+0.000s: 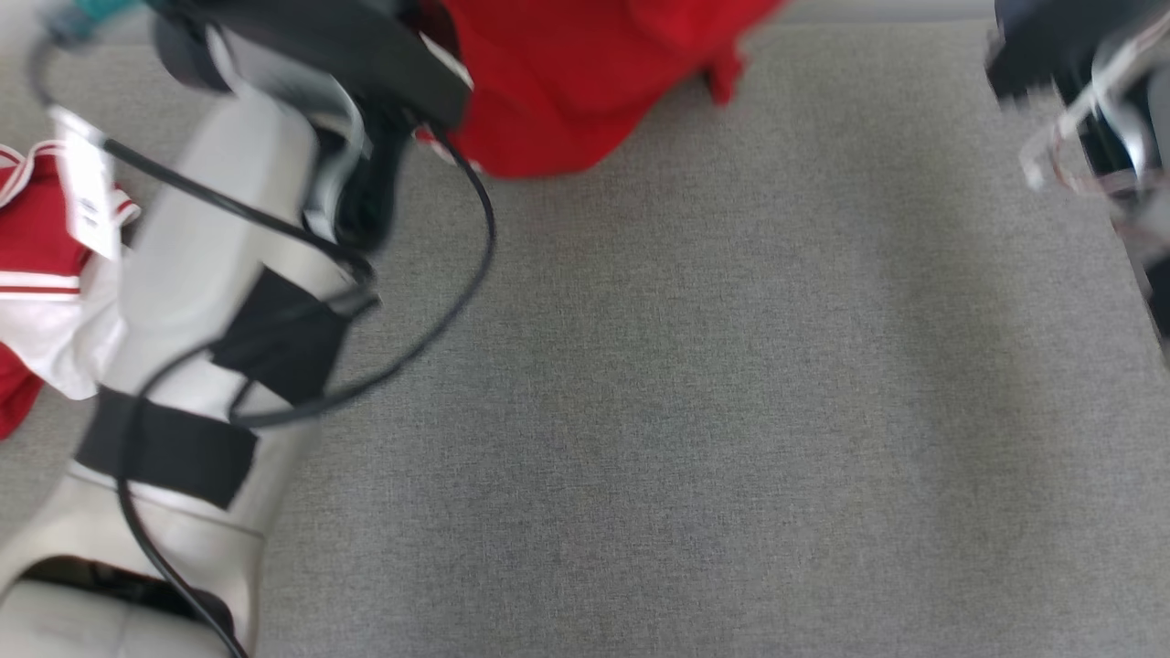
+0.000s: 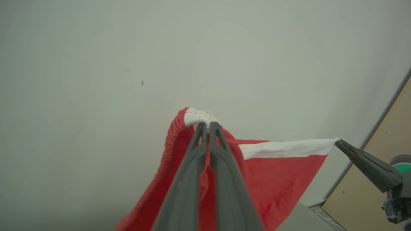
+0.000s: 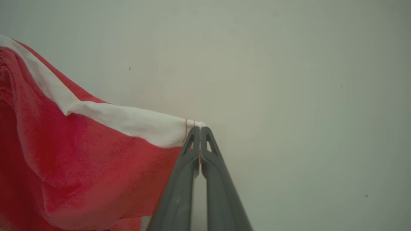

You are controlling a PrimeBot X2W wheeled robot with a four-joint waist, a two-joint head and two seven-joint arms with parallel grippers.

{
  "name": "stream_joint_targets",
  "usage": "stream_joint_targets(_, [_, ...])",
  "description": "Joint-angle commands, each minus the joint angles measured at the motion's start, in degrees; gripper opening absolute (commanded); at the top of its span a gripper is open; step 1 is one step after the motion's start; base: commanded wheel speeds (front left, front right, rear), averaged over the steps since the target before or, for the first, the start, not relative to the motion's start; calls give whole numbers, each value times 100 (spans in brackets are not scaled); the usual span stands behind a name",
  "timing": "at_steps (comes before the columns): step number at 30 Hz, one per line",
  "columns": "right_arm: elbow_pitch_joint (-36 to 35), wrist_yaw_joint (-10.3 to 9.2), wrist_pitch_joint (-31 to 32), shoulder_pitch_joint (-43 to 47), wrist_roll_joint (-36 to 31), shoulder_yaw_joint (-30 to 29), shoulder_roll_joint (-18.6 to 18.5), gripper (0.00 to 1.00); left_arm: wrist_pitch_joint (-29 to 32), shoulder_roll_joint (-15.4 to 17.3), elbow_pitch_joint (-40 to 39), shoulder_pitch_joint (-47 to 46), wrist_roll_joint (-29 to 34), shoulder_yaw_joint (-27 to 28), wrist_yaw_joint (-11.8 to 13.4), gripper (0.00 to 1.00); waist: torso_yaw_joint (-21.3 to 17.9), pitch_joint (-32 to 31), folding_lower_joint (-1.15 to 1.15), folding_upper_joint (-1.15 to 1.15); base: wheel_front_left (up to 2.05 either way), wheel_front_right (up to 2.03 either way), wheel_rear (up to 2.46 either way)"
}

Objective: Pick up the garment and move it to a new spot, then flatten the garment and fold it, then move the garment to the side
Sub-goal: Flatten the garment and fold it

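Left wrist view, left fingers (image 2: 189, 186) clamped on bunched red garment (image 2: 282, 179) — right fingers (image 2: 366, 165) gripping its white-edged far corner

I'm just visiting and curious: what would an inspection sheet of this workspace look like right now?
Surface: grey fabric surface, flat.
Job's things: red garment with white band, held up and hanging.
Clutter: red-and-white clothes heaped at the left edge.
Grippers: left gripper shut on the band's bunched end; right gripper shut on its corner.
Cables: black cable looping off the left forearm.
Surroundings: pale wall, tan panel.
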Motion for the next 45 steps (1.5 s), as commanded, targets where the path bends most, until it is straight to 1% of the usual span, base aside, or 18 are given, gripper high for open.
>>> stream_joint_targets(1, [-113,-12,152,189,155,76,-182,0,1,11,-9,89,-18,-71,-35,0,32,-55,-1,0,0,0,0])
stream_joint_targets(3, [-395,-11,596,625,460,409,-433,0,3,18,-27,334,-84,-218,-55,0,46,-156,-1,0,0,0,0])
stream_joint_targets(5, [-840,-12,1013,961,807,640,-762,0,7,51,-106,545,-126,-345,-73,0,53,-256,-1,0,0,0,0])
stream_joint_targets(7, [-1453,-12,1180,1281,1135,836,-1050,0,-2,156,-210,754,-110,-450,-79,0,62,-364,-1,0,0,0,0])
stream_joint_targets(10, [-2134,-13,1346,1861,1524,978,-1485,0,-26,266,-449,1216,-163,-542,-85,0,74,-560,-1,0,0,0,0])
stream_joint_targets(12, [-2452,-12,1411,2173,1715,973,-1683,0,-3,349,-623,1576,-208,-619,-87,0,95,-713,-1,0,0,0,0])
stream_joint_targets(14, [-2605,-12,1488,2480,1841,927,-1834,0,25,506,-835,1918,-217,-687,-78,0,111,-873,-1,0,0,0,0])
stream_joint_targets(18, [-2829,-12,1715,3142,2093,907,-2024,0,147,793,-1350,2711,-262,-852,-13,0,187,-1178,-1,0,0,0,0])
stream_joint_targets(21, [-2973,-12,1864,3596,2259,843,-2111,0,274,1088,-1768,3282,-299,-952,29,0,223,-1387,-1,0,0,0,0])
stream_joint_targets(25, [-3156,-12,2127,4181,2472,743,-2137,0,481,1399,-2273,4029,-394,-1046,174,0,237,-1635,-1,0,0,0,0])
stream_joint_targets(30, [-3437,-12,2630,4870,2793,580,-2134,0,734,1764,-2821,4859,-596,-1080,462,0,222,-1851,-1,0,0,0,0])
stream_joint_targets(31, [-3437,-12,2630,4870,2793,580,-2134,0,734,1764,-2821,4859,-596,-1080,462,0,222,-1851,-1,0,0,0,0])
stream_joint_targets(35, [-3657,-12,3092,5402,3093,409,-2058,0,923,1998,-3185,5379,-760,-1065,682,0,225,-1957,-1,0,0,0,0])
stream_joint_targets(39, [-3879,-12,3463,5861,3220,145,-1959,0,1113,2165,-3483,5743,-861,-1127,843,0,236,-2021,-1,0,0,0,0])
stream_joint_targets(45, [-4172,-12,3909,6382,3245,-152,-1734,0,1265,2287,-3723,6092,-924,-1219,1015,0,230,-2058,-1,0,0,0,0])
